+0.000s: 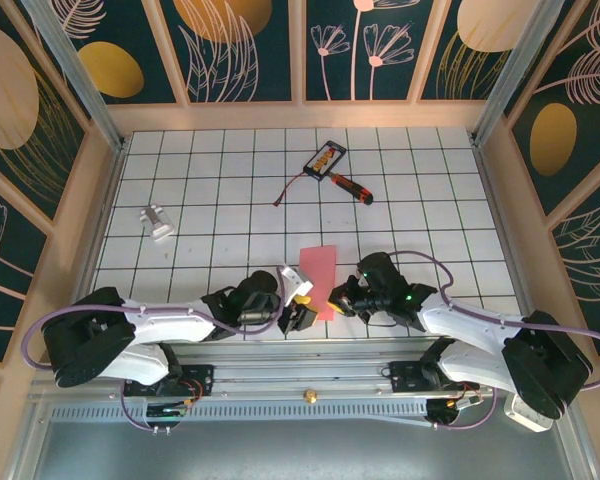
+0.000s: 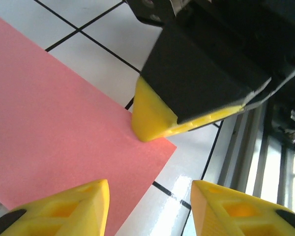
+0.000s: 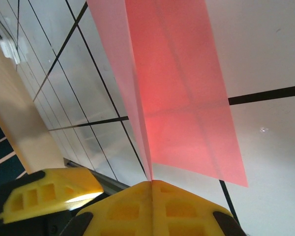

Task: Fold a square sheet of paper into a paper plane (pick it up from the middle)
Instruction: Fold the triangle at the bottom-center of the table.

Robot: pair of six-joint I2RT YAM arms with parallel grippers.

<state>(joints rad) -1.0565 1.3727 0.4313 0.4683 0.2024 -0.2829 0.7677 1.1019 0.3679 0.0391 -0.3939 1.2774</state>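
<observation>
A thin pink-red sheet of paper [image 1: 318, 272], folded into a narrow upright-running strip, lies close to the middle of the near edge of the white tiled table [image 1: 430, 200]. Both arms reach in towards it from either side.

The right gripper [image 1: 337, 298] sits at the strip's near right corner. In the right wrist view its yellow fingers [image 3: 137, 206] are pressed together, and the creased edge of the sheet [image 3: 187, 98] runs straight into the seam between them, so they pinch the paper. One layer lies flat on the tiles, the other rises from the fold. In the left wrist view the yellow tip of one right finger [image 2: 152, 118] touches the sheet [image 2: 49, 123] at its corner.

The left gripper [image 1: 302, 302] is just beside the strip's near left corner. Its yellow fingers [image 2: 73, 206] stand apart with nothing between them, one of them over the paper's edge and the other over bare tile.

Towards the far edge lie a red-handled screwdriver [image 1: 350, 186], a small black-and-orange card [image 1: 325, 158] and a thin dark cord [image 1: 290, 190]. A small white object [image 1: 157, 222] rests near the left edge.
</observation>
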